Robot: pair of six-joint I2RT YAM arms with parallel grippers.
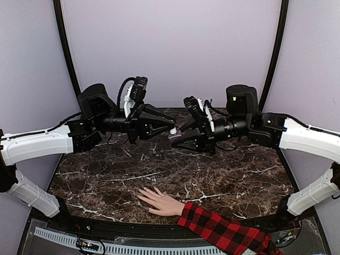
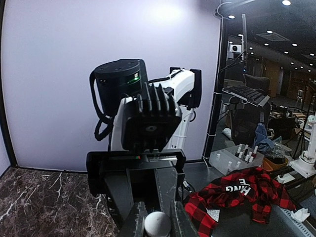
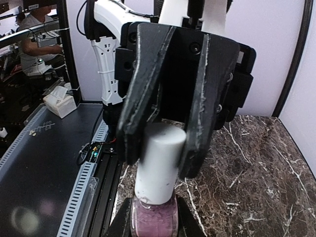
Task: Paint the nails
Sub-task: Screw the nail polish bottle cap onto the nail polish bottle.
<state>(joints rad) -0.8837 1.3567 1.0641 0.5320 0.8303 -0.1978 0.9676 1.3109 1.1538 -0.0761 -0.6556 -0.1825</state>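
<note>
A pale hand with spread fingers lies flat near the table's front edge, its red-and-black plaid sleeve running off to the right. Its nails are too small to make out. Both arms meet in mid-air over the middle of the table. My left gripper is shut on the white cap of a polish bottle. My right gripper is shut on the bottle's pink glass body. Cap and bottle are joined.
The dark marble table lies well below the grippers. In the left wrist view, a plaid garment lies off the table's side, and a clear tray of small bottles stands behind it. A black rail borders the table.
</note>
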